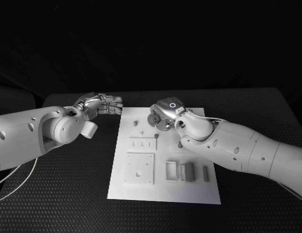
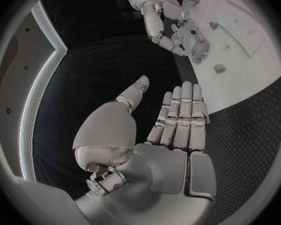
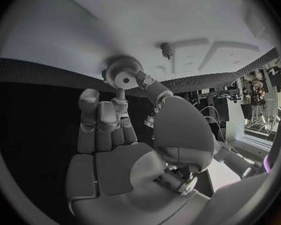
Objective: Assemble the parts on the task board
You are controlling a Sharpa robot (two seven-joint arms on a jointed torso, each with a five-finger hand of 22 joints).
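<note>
Robot arms reach in from both sides over a white task board (image 1: 166, 191) lying in the middle of a black tabletop (image 1: 67, 194). The right hand (image 1: 166, 114) hovers above the far end of the board and pinches a small grey gear (image 3: 123, 75), a round toothed disc with a centre hole, between its thumb and fingers (image 3: 118, 107), with the disc held out past the fingertips. On the robot's side of the gear, a short upright peg (image 3: 167, 48) stands on the board, close to it but not touching. The left hand (image 1: 100, 104) waits at the board's far left corner, over the tabletop, holding nothing; in its wrist view its fingers (image 2: 181, 112) lie straight and side by side with the thumb apart. Other pieces remain on the board: a small cone-like part (image 1: 135, 123) near the far left, a square plate (image 1: 140, 168) nearer the robot, and a cluster of slim blocks (image 1: 187, 171) beside it. Judging from this, the step in hand is carrying the gear to its post, with most of the assembly yet to do. The next move likely calls for lining the gear's hole up directly over the peg, keeping the disc level, lowering it gently, and releasing only once it has seated.
</note>
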